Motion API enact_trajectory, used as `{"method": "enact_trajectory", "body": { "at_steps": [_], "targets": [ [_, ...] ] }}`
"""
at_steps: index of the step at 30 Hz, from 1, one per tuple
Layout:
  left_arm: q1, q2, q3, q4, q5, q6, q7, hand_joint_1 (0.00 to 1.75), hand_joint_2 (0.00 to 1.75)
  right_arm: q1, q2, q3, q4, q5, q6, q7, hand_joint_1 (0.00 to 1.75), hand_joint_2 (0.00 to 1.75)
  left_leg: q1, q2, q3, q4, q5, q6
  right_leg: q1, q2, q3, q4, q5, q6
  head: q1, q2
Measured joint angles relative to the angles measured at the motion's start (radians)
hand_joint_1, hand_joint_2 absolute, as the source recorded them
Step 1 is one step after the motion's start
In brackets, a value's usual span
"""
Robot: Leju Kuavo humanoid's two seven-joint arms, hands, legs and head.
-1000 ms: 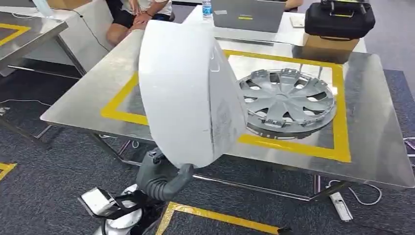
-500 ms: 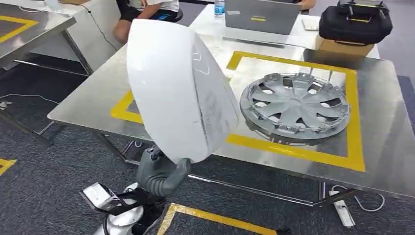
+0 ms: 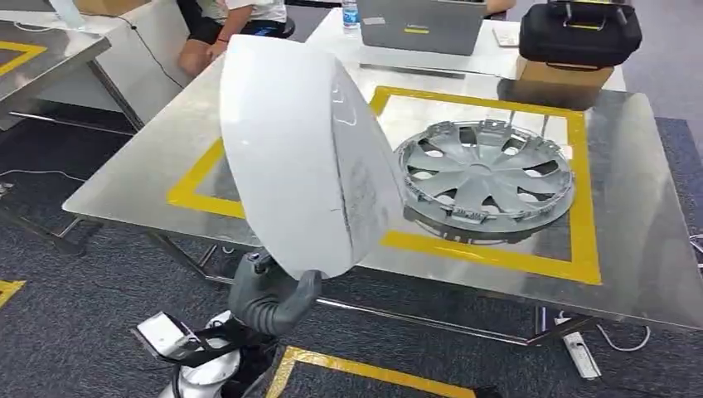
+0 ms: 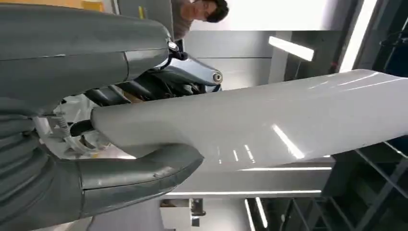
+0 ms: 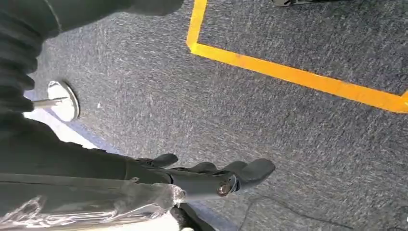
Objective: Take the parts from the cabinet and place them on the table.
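Note:
A large white curved panel (image 3: 290, 149) stands upright in front of me, over the near edge of the steel table (image 3: 124, 174). My left hand (image 3: 269, 298) grips its lower edge from below; in the left wrist view the thumb (image 4: 139, 173) presses one face of the white panel (image 4: 269, 120) and the fingers sit behind it. A silver hubcap (image 3: 485, 170) lies flat on the table inside the yellow tape square, just right of the panel. My right hand (image 5: 202, 175) hangs over the carpet, its fingers holding nothing.
At the table's far side are a laptop (image 3: 419, 25), a water bottle (image 3: 351, 12) and a black case (image 3: 589, 33) on a cardboard box. A person (image 3: 224, 25) sits at the far left. Another steel table (image 3: 41, 50) stands left. A power strip (image 3: 580, 352) lies on the floor.
The whole picture has swung slightly right and back left, so the camera moved. The white panel stays in my left hand, now a little further left against the table.

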Motion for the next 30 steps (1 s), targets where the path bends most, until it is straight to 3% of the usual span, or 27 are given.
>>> {"method": "enact_trajectory", "body": {
  "at_steps": [1, 4, 6, 9, 10, 11, 12, 14, 15, 16, 19, 21, 22, 24, 25, 26, 27, 28, 30],
  "targets": [
    [-0.002, -0.002, -0.002, 0.001, 0.000, -0.001, 0.000, 1.75, 1.75, 0.000, 0.000, -0.001, 0.000, -0.001, 0.000, 0.000, 0.00, 1.75, 0.000, -0.005, 0.009, -0.023, -0.012, 0.011, 0.004, 0.001, -0.005, 0.006, -0.003, 0.007, -0.003, 0.000],
    [-0.004, -0.002, -0.006, 0.007, 0.006, -0.008, 0.000, 1.75, 1.75, 0.000, -0.001, -0.004, 0.000, -0.002, -0.001, -0.001, 0.00, 1.75, -0.005, -0.007, 0.004, -0.020, -0.011, 0.029, 0.000, -0.001, 0.001, -0.006, 0.001, 0.022, 0.004, 0.000],
    [-0.011, -0.005, -0.010, 0.010, 0.007, -0.008, 0.005, 1.75, 1.75, -0.001, 0.000, -0.005, 0.000, -0.002, -0.001, -0.003, 0.00, 1.75, 0.001, -0.006, 0.009, -0.024, -0.009, 0.041, -0.001, -0.004, -0.012, 0.020, -0.022, 0.032, 0.006, 0.000],
    [-0.026, -0.007, -0.015, 0.022, 0.005, -0.005, 0.013, 1.75, 1.75, -0.002, -0.001, -0.005, 0.000, -0.001, 0.000, -0.006, 0.00, 1.75, -0.001, -0.006, 0.009, -0.024, -0.011, 0.049, 0.000, -0.005, -0.119, 0.244, -0.127, 0.037, 0.015, 0.000],
    [-0.028, -0.007, -0.016, 0.027, 0.001, 0.001, 0.018, 1.75, 1.75, 0.000, -0.001, -0.005, 0.000, 0.001, 0.000, -0.006, 0.00, 1.75, -0.002, -0.006, 0.010, -0.024, -0.012, 0.050, 0.000, -0.005, -0.145, 0.292, -0.136, 0.037, 0.014, 0.000],
    [-0.034, -0.009, -0.017, 0.036, -0.003, 0.012, 0.025, 1.75, 1.75, 0.001, -0.001, -0.005, 0.000, 0.005, 0.001, -0.006, 0.00, 1.75, -0.003, -0.006, 0.011, -0.024, -0.012, 0.050, 0.000, -0.005, -0.150, 0.295, -0.122, 0.036, 0.015, 0.000],
    [-0.044, -0.012, -0.019, 0.047, -0.012, 0.027, 0.039, 1.75, 1.75, 0.001, -0.001, -0.005, 0.000, 0.009, 0.002, -0.006, 0.00, 1.75, -0.003, -0.008, 0.012, -0.024, -0.012, 0.050, 0.000, -0.005, -0.134, 0.254, -0.089, 0.034, 0.015, 0.000],
    [-0.080, -0.021, -0.024, 0.068, -0.029, 0.054, 0.060, 1.75, 1.75, -0.003, -0.001, -0.005, 0.000, 0.021, 0.004, -0.006, 0.00, 1.75, -0.001, -0.010, 0.018, -0.024, -0.015, 0.047, 0.000, -0.006, -0.053, 0.085, 0.002, 0.029, 0.015, 0.000],
    [-0.099, -0.027, -0.030, 0.082, -0.045, 0.068, 0.073, 1.75, 1.75, -0.006, -0.001, -0.003, 0.000, 0.031, 0.006, -0.006, 0.00, 1.75, -0.002, -0.010, 0.020, -0.023, -0.018, 0.043, -0.001, -0.007, -0.025, 0.020, 0.013, 0.028, 0.016, 0.000],
    [-0.122, -0.028, -0.034, 0.095, -0.056, 0.080, 0.087, 1.75, 1.75, -0.010, 0.000, 0.000, 0.000, 0.042, 0.011, -0.006, 0.00, 1.75, -0.009, -0.011, 0.016, -0.019, -0.019, 0.037, 0.003, -0.005, -0.012, 0.004, 0.005, 0.026, 0.015, 0.000],
    [-0.206, -0.041, -0.045, 0.154, -0.115, 0.124, 0.125, 1.75, 1.75, -0.012, -0.002, 0.016, 0.000, 0.072, 0.022, 0.008, 0.00, 1.75, -0.006, -0.011, 0.015, -0.029, -0.009, 0.022, 0.007, -0.002, -0.021, 0.007, 0.012, 0.010, 0.013, 0.000],
    [-0.272, -0.052, -0.051, 0.200, -0.183, 0.163, 0.145, 1.75, 1.75, -0.019, -0.002, 0.029, 0.000, 0.091, 0.035, 0.018, 0.00, 1.75, -0.007, -0.008, 0.009, -0.017, -0.024, 0.010, -0.001, -0.004, -0.016, -0.003, 0.020, -0.004, 0.012, 0.000],
    [-0.308, -0.056, -0.053, 0.228, -0.213, 0.186, 0.155, 1.75, 1.75, -0.024, -0.002, 0.035, 0.000, 0.098, 0.038, 0.022, 0.00, 1.75, -0.008, -0.006, -0.013, 0.027, -0.053, 0.006, -0.002, -0.004, -0.017, -0.004, 0.021, -0.009, 0.003, 0.000],
    [-0.378, -0.058, -0.061, 0.304, -0.299, 0.243, 0.191, 1.75, 1.75, -0.030, -0.002, 0.048, 0.000, 0.109, 0.046, 0.029, 0.00, 1.75, -0.006, -0.006, -0.096, 0.195, -0.127, 0.000, -0.002, -0.004, -0.018, -0.004, 0.021, -0.012, 0.004, 0.000],
    [-0.410, -0.058, -0.063, 0.348, -0.341, 0.271, 0.213, 1.75, 1.75, -0.032, -0.002, 0.053, 0.000, 0.115, 0.049, 0.032, 0.00, 1.75, -0.006, -0.006, -0.130, 0.257, -0.142, -0.001, -0.002, -0.005, -0.018, -0.003, 0.021, -0.012, 0.003, 0.000],
    [-0.443, -0.059, -0.065, 0.406, -0.380, 0.300, 0.235, 1.75, 1.75, -0.035, -0.002, 0.058, 0.000, 0.118, 0.051, 0.039, 0.00, 1.75, -0.006, -0.006, -0.142, 0.274, -0.133, 0.000, -0.002, -0.004, -0.018, -0.003, 0.022, -0.013, 0.005, 0.000],
    [-0.473, -0.060, -0.065, 0.445, -0.397, 0.314, 0.239, 1.75, 1.75, -0.038, -0.002, 0.063, 0.000, 0.121, 0.055, 0.041, 0.00, 1.75, -0.006, -0.006, -0.134, 0.251, -0.104, 0.001, -0.002, -0.004, -0.018, -0.003, 0.022, -0.013, 0.003, 0.000],
    [-0.498, -0.062, -0.065, 0.491, -0.424, 0.336, 0.244, 1.75, 1.75, -0.040, -0.002, 0.068, 0.000, 0.124, 0.058, 0.043, 0.00, 1.75, -0.006, -0.006, -0.108, 0.194, -0.062, 0.004, -0.002, -0.002, -0.017, -0.003, 0.022, -0.012, 0.003, 0.000],
    [-0.564, -0.071, -0.067, 0.583, -0.483, 0.371, 0.261, 1.75, 1.75, -0.044, -0.002, 0.075, 0.000, 0.132, 0.060, 0.047, 0.00, 1.75, -0.006, -0.004, -0.024, 0.020, 0.023, 0.012, -0.002, -0.001, -0.015, -0.003, 0.021, -0.007, 0.002, 0.000]
  ]
}}
